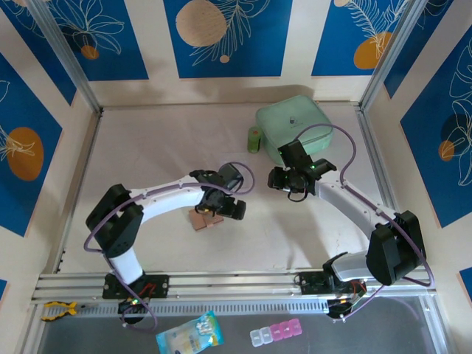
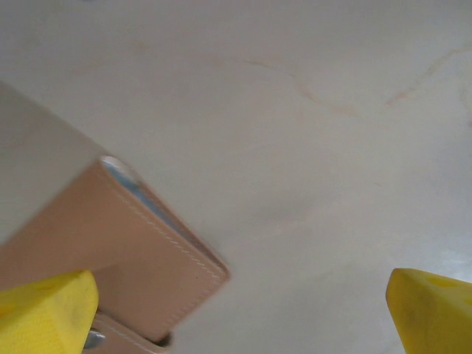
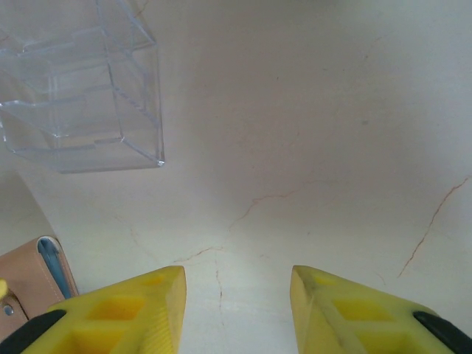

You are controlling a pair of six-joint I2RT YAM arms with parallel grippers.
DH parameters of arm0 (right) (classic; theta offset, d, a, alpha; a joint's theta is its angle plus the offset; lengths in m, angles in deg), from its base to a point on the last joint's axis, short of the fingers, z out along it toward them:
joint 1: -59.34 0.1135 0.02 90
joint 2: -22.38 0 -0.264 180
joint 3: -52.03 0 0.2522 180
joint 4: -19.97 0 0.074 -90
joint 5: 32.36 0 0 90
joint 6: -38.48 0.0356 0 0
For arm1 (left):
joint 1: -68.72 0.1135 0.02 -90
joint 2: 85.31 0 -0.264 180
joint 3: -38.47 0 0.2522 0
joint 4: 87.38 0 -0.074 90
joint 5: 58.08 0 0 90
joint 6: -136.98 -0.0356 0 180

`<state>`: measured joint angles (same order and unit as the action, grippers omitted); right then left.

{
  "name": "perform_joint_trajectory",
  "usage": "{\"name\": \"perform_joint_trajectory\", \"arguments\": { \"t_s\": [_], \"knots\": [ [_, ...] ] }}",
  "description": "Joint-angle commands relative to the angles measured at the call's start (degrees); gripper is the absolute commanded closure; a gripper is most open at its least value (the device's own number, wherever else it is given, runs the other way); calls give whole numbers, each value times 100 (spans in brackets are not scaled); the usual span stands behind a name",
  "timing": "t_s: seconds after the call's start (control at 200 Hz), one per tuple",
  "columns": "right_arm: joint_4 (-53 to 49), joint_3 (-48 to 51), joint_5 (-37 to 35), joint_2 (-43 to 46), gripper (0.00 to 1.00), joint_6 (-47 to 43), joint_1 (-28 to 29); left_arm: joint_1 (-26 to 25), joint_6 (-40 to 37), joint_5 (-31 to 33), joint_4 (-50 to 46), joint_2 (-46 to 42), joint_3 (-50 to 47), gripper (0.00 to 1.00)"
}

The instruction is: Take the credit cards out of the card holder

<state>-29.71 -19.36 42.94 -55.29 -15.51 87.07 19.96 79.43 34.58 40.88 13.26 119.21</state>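
The tan card holder point(image 1: 204, 220) lies folded on the table, just under my left gripper point(image 1: 219, 208). In the left wrist view the card holder point(image 2: 125, 251) fills the lower left, beside the left yellow fingertip point(image 2: 46, 313). My left gripper point(image 2: 243, 317) is open wide, with part of the card holder between its jaws. A thin blue edge point(image 2: 122, 175) shows along the holder's rim; whether it is a credit card or the pocket lining I cannot tell. My right gripper point(image 1: 285, 181) point(image 3: 236, 295) hovers open over bare table, with the card holder point(image 3: 28, 282) at its lower left.
A mint-green zip pouch point(image 1: 295, 122) and a small green bottle point(image 1: 254, 140) stand at the back. A clear plastic box point(image 3: 81, 88) sits ahead of the right gripper. A light-blue packet point(image 1: 189, 333) and a pill organizer point(image 1: 274, 333) lie beyond the front rail.
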Motion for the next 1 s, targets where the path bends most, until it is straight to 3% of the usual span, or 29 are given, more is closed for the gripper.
{"name": "perform_joint_trajectory", "arguments": {
  "t_s": [0.0,0.235,0.46,0.675,0.995],
  "knots": [
    [-137,6,148,139,58,-62,-30,306,-563,237,-116,-89,-154,0],
    [-220,-78,143,146,58,-16,13,748,-1042,-266,39,-55,-513,0],
    [-257,-99,106,161,57,64,97,797,-975,-878,-11,-180,-842,0],
    [-246,-115,108,94,57,60,161,417,-626,-996,-312,-509,-1066,0],
    [-215,-144,144,42,57,11,181,-333,-95,-556,-645,-191,-744,0]
  ]
}}
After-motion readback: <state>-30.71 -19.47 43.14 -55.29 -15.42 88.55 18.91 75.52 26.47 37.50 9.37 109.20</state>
